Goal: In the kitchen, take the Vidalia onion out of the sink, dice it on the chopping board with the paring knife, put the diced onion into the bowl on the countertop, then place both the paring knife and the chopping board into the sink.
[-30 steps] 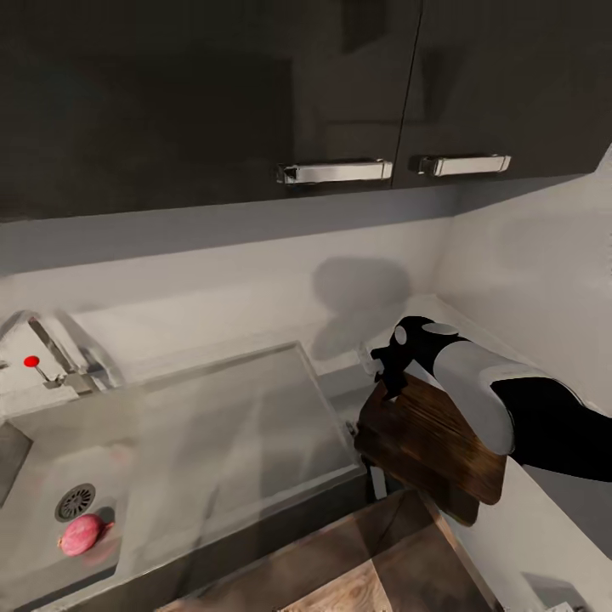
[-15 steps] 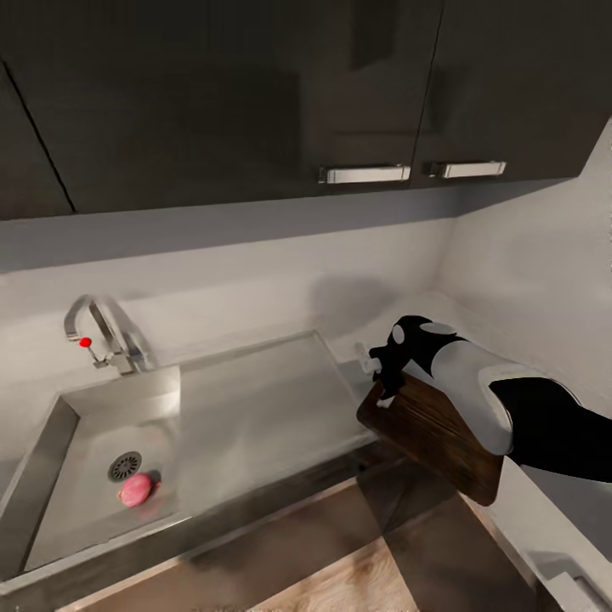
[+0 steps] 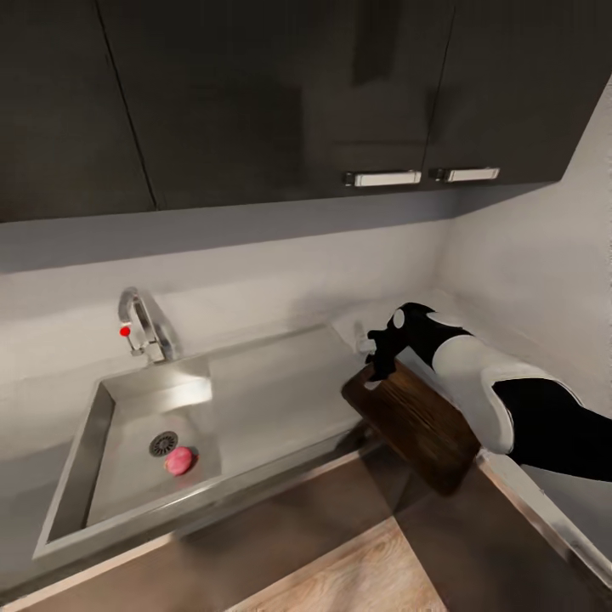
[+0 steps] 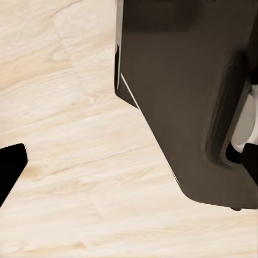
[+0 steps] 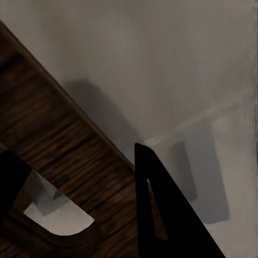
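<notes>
Right gripper [image 3: 382, 367] has its jaws clamped on the chopping board [image 3: 414, 418], carried tilted; it should level it onto the bench [image 3: 374, 319] beside the sink [image 3: 263, 387] before fetching the onion [image 3: 178, 460].

the chopping board [image 3: 416, 422] is dark brown with a streaky wood grain, the streaks showing lighter brown in the right wrist view [image 5: 59, 156]. the onion [image 3: 178, 460] is pinkish-red against the dull silver-grey steel of the sink [image 3: 255, 399]. the faucet [image 3: 146, 325] is shiny chrome with a small red knob [image 3: 125, 331]. the right gripper [image 3: 384, 357] is black, on an arm that goes from light grey to black. the upper cabinets [image 3: 255, 93] are glossy dark grey with bright silver bar handles [image 3: 382, 178]. the wall [image 3: 255, 263] is pale grey. the floor [image 4: 59, 134] is pale beige wood with faint grain lines.
</notes>
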